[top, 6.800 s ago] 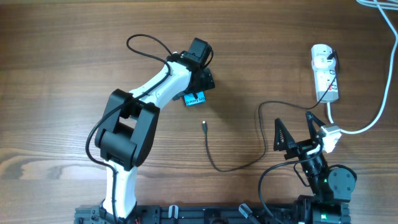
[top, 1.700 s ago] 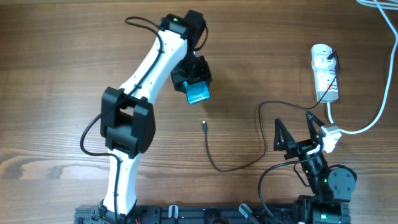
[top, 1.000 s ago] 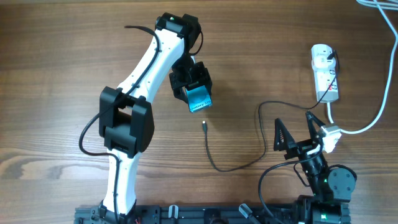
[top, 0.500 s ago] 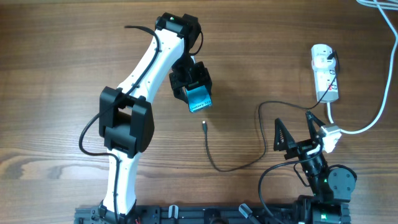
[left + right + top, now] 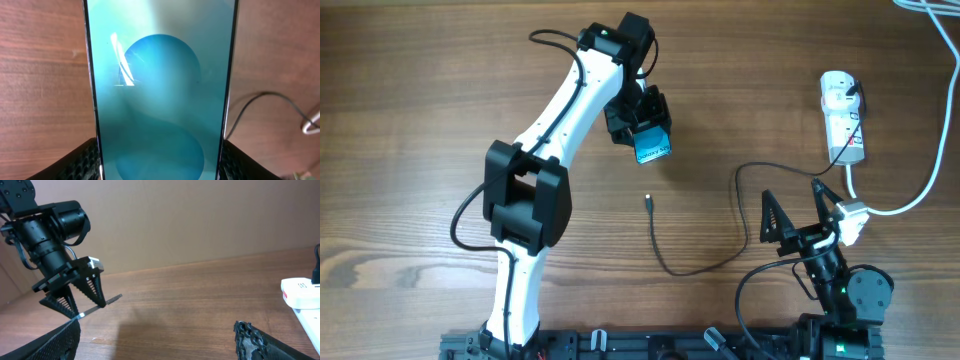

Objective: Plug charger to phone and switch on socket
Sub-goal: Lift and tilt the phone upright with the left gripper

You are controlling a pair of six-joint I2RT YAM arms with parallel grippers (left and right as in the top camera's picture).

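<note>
Left claw clamps the phone aloft over the middle of the table, its free end aimed at the near edge. The charger tip lies just beyond. My right claw sits wide and empty by the near-right corner, my 1 free arm.

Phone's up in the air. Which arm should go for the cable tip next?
Right. The right hand is open and empty, with the black cable looping just beside it. The left hand is clamped on the phone, so it likely can't pick up the plug tip too.
</note>
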